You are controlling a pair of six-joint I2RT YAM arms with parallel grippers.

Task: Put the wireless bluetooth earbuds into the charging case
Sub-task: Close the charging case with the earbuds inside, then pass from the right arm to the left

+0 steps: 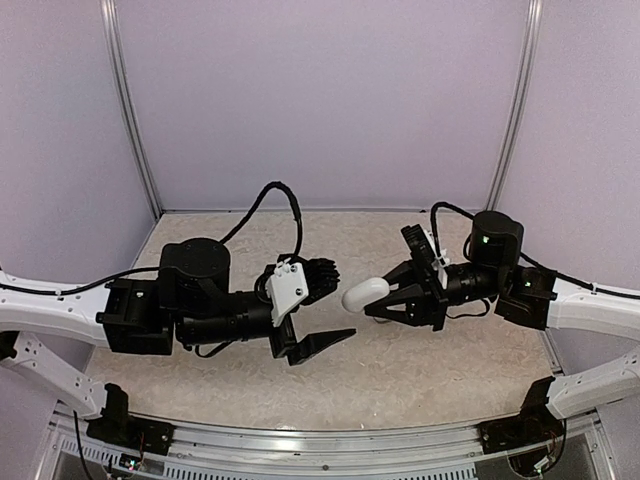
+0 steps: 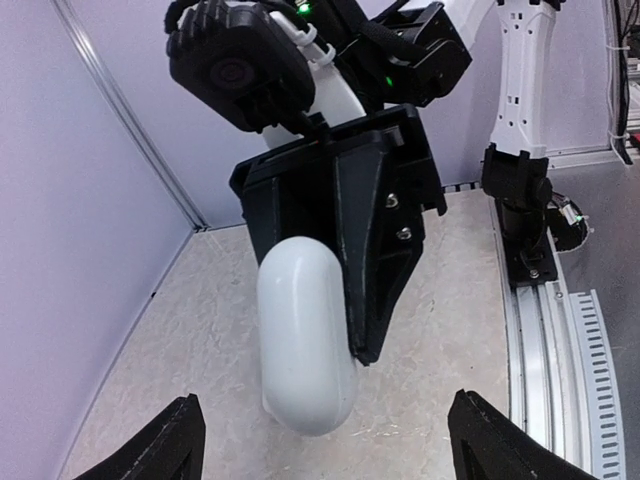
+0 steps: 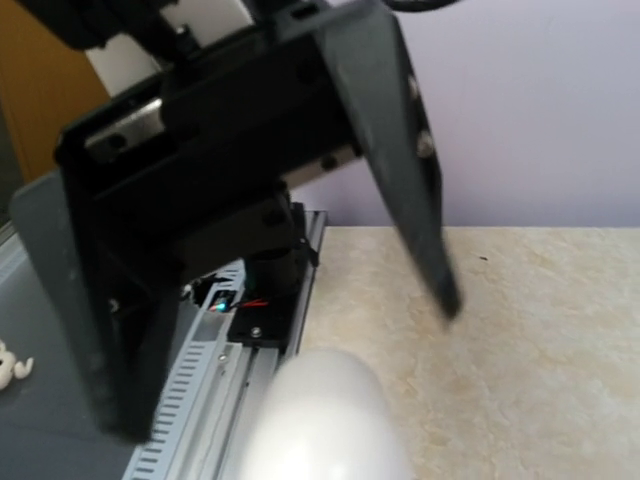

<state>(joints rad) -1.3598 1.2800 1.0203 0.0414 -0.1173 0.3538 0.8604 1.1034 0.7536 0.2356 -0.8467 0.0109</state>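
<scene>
My right gripper [image 1: 385, 296] is shut on a plain white elongated oval object [image 1: 364, 293] with a faint seam and holds it above the table, pointing left. In the left wrist view the oval [image 2: 305, 340] hangs from the right gripper's black fingers [image 2: 385, 260]. In the right wrist view it is a blurred white shape [image 3: 330, 420] at the bottom. My left gripper [image 1: 343, 302] faces it, open and empty, with its fingers [image 2: 165, 445] wide on either side of the oval's tip. No clamshell case with a dark spot shows. The earbuds are out of view.
The beige table [image 1: 400, 370] has a metal rail [image 1: 300, 440] along its near edge and pale walls on three sides. The right arm's base [image 2: 525, 220] stands at that rail. A small whitish lump [image 3: 10, 365] lies off the table; I cannot tell what it is.
</scene>
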